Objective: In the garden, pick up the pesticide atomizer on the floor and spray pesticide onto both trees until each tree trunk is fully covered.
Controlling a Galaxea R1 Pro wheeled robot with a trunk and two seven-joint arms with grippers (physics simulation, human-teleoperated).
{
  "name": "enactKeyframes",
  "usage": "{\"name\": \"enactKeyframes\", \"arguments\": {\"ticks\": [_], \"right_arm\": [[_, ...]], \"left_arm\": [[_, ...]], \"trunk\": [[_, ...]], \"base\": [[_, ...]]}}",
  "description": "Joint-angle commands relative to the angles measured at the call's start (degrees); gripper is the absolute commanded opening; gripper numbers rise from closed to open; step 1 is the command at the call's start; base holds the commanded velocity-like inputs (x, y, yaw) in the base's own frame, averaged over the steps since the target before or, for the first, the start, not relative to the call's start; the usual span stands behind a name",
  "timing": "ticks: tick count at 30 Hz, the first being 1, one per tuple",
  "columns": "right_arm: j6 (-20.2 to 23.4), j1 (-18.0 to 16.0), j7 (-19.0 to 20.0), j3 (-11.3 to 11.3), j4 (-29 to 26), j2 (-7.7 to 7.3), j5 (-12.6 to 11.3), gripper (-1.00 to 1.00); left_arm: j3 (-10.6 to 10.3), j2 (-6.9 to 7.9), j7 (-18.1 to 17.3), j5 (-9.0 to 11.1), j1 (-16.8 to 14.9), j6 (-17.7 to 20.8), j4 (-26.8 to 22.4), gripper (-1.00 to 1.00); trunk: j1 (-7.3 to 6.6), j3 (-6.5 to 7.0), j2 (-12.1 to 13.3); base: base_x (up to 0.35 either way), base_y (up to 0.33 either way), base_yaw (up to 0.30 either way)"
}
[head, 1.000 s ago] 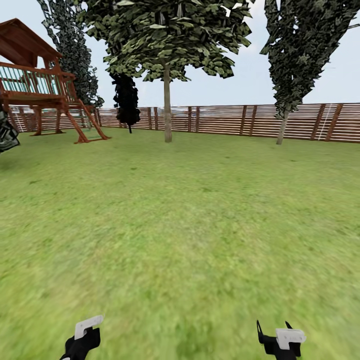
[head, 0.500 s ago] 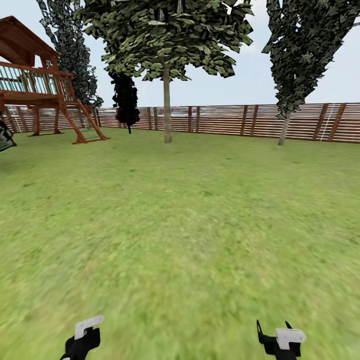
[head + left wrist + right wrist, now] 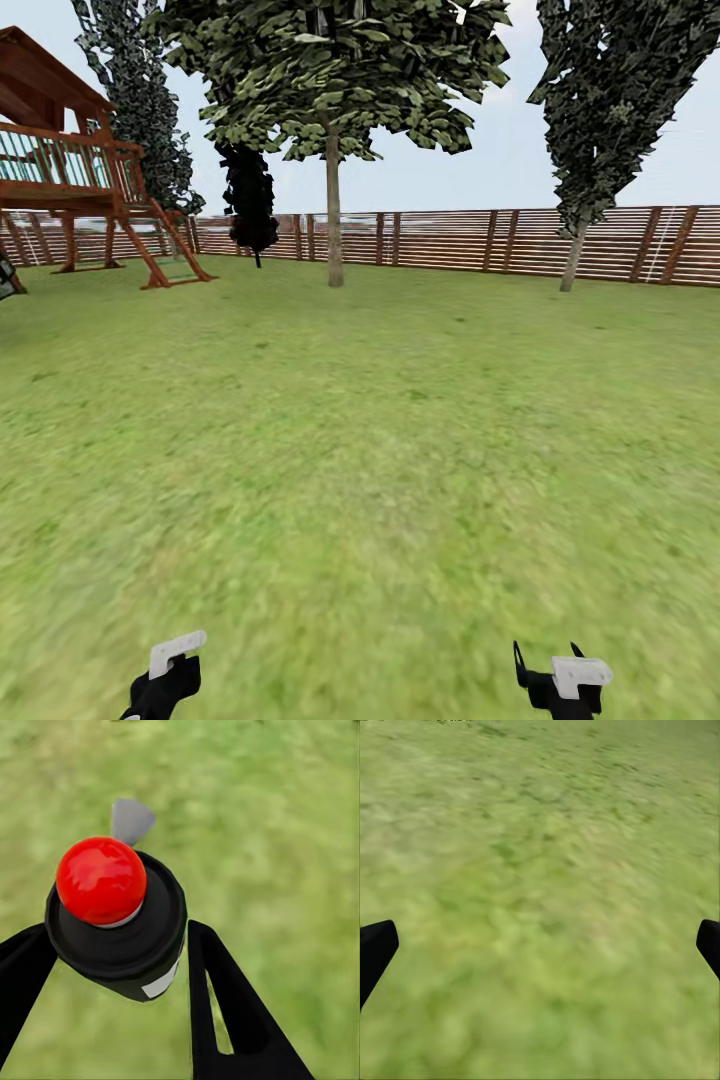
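across the lawn (image 3: pixel 360 450), head view: a tree (image 3: pixel 334 130) stands before the fence (image 3: pixel 450 240), both grippers low | left wrist: left gripper (image 3: pixel 112 967) clamps the pesticide atomizer (image 3: pixel 116 919) | right wrist: right gripper (image 3: pixel 540 945) spread wide over grass

Black left gripper (image 3: pixel 165 672) and right gripper (image 3: pixel 560 680), white-capped; slim black tapering fingers (image 3: pixel 225 1020).

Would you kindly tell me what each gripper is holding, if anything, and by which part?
The left gripper holds the pesticide atomizer by its black body, below the red cap. The right gripper is open over grass, holding nothing.
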Motion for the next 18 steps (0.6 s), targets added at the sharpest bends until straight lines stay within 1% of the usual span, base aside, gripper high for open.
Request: {"name": "enactKeyframes", "arguments": {"ticks": [1,18], "right_arm": [[-0.1,0.0,-0.5,0.3,0.0,-0.01,0.3,1.00],[-0.1,0.0,-0.5,0.3,0.0,-0.01,0.3,1.00]], "left_arm": [[-0.3,0.01,-0.1,0.5,0.0,-0.2,0.0,-1.00],[-0.3,0.01,-0.1,0.5,0.0,-0.2,0.0,-1.00]], "trunk": [[0.02,-0.06,0.0],[0.02,-0.06,0.0]], "base": [[0.331,0.000,0.000],[0.331,0.000,0.000]]}}
